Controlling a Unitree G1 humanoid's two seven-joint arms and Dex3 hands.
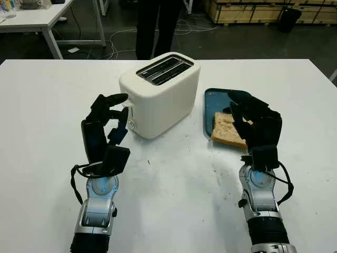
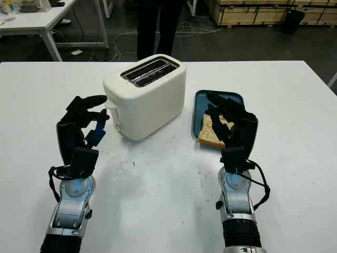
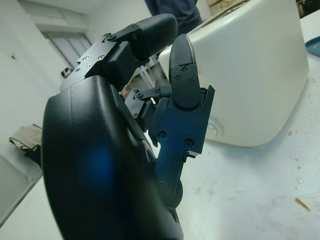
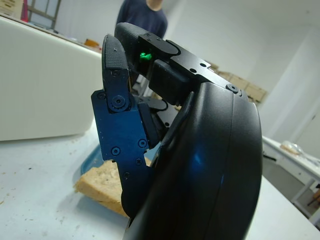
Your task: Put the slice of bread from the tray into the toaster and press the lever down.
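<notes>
Hovering right robot hand (image 1: 253,124) over bread (image 1: 226,130), holding nothing; risking shoving it off tray (image 1: 213,100). Idling open at toaster's (image 1: 160,92) nine o'clock: left robot hand (image 1: 108,124).

Soft light from above makes the flat white table (image 1: 47,105) bright, with faint shadows. The dark floor (image 1: 237,42) behind is dim. Up close, the glossy black robot hand shell (image 3: 95,165) looks blurry.

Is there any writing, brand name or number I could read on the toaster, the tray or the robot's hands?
None can be read.
Toaster: plain white shell, no brand or label showing; the knob by its lever bears no marks I can make out.
Tray: plain blue, no text.
Left hand and right hand: black shells, no lettering.
</notes>
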